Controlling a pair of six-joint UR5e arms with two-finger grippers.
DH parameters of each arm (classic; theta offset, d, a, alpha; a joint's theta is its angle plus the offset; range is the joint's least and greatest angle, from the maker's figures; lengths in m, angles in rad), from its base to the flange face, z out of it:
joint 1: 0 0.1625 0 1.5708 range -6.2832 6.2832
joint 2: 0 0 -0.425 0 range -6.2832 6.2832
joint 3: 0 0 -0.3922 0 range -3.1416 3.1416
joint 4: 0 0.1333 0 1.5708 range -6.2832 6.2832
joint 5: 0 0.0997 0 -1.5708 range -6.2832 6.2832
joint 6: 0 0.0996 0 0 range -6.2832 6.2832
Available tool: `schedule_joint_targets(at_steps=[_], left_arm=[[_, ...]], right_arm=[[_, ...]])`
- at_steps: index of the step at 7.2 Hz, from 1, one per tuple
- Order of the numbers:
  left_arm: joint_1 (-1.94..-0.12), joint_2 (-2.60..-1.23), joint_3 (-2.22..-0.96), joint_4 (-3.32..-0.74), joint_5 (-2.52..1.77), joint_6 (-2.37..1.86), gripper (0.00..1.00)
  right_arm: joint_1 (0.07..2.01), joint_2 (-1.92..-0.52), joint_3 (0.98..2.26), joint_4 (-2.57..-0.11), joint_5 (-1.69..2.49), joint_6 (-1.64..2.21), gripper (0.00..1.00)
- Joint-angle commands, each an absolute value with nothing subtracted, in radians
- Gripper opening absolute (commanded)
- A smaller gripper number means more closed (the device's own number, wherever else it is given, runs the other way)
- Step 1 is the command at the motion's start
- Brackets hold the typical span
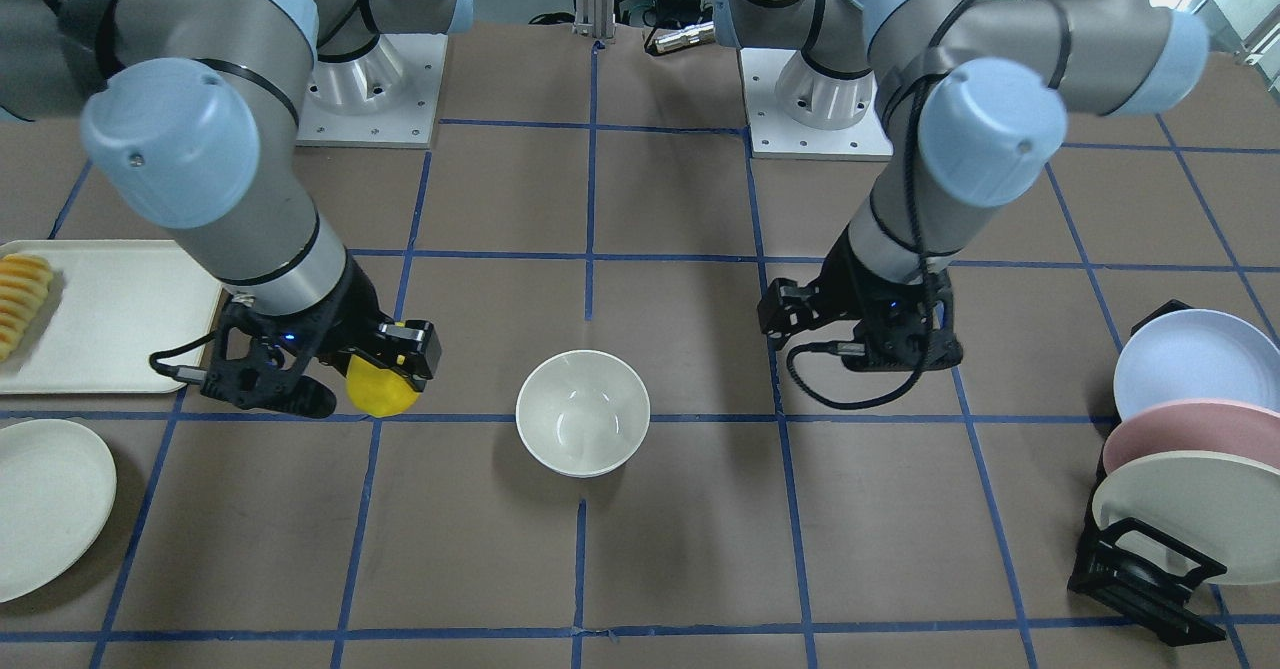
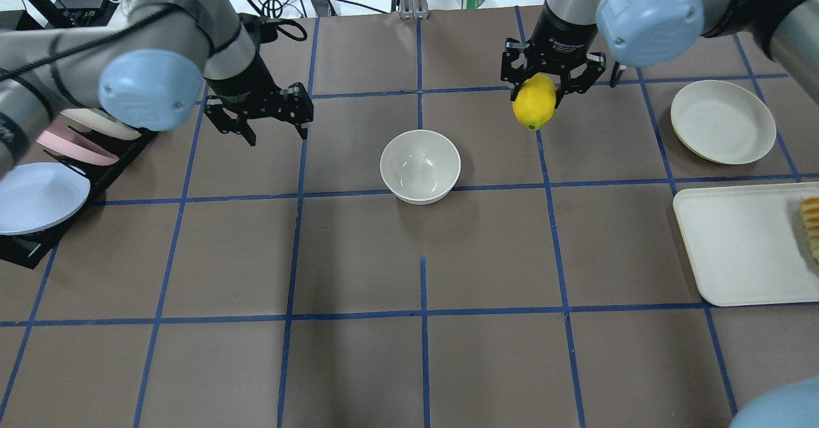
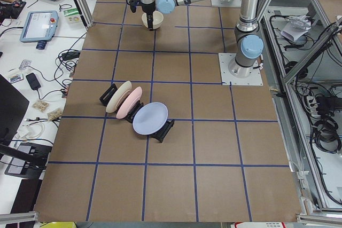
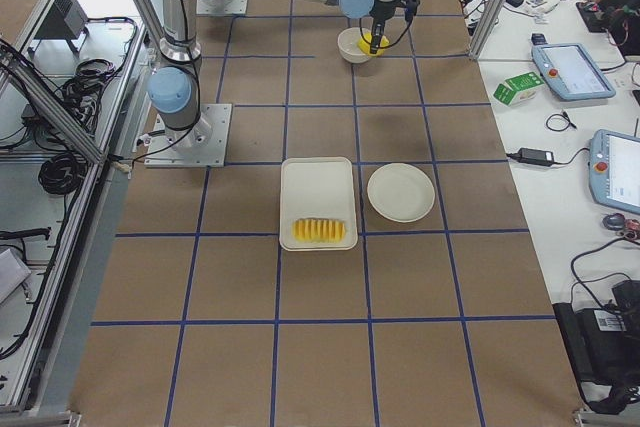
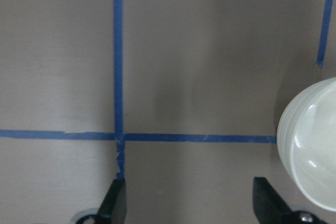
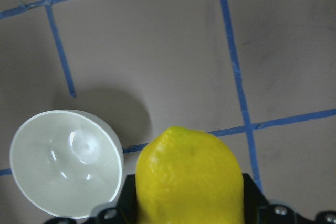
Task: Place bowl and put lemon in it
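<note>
The off-white bowl point(image 2: 420, 166) stands upright and empty on the brown table, near its middle; it also shows in the front view point(image 1: 582, 412). My right gripper point(image 2: 537, 94) is shut on the yellow lemon point(image 2: 534, 105) and holds it above the table, to the right of the bowl and apart from it. The right wrist view shows the lemon point(image 6: 189, 177) between the jaws, with the bowl point(image 6: 65, 161) lower left. My left gripper point(image 2: 275, 135) is open and empty, left of the bowl. In the left wrist view its fingertips point(image 5: 116, 203) are spread, with the bowl point(image 5: 315, 145) at the right edge.
A flat cream plate point(image 2: 723, 121) and a cream tray point(image 2: 736, 242) with sliced yellow-orange food point(image 2: 811, 226) lie at the right. A black rack of pastel plates point(image 2: 45, 191) stands at the left edge. Blue tape lines grid the table.
</note>
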State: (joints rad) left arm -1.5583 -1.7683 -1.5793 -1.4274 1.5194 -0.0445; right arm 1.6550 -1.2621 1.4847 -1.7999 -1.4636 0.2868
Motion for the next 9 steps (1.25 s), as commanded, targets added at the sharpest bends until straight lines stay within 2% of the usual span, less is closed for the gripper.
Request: schedule_joint_targets(at_steps=[1,5,9], left_arm=[[-1.519,-1.686,-1.441,-1.653,1.552,0.005,0.86],[-1.539,-1.628,-1.453,-1.632,1.516,0.057,0.86],[-1.531,-1.651,-1.460,-1.631,1.532,0.058,0.86]], right_arm=[[1.753,-1.211,1.483,-1.886,-1.447,0.374,0.00],[1.876,-1.091,1.491,-1.980,-1.454,0.475,0.00],[1.907,-1.062,1.538,-1.997,-1.447,0.482,0.00]])
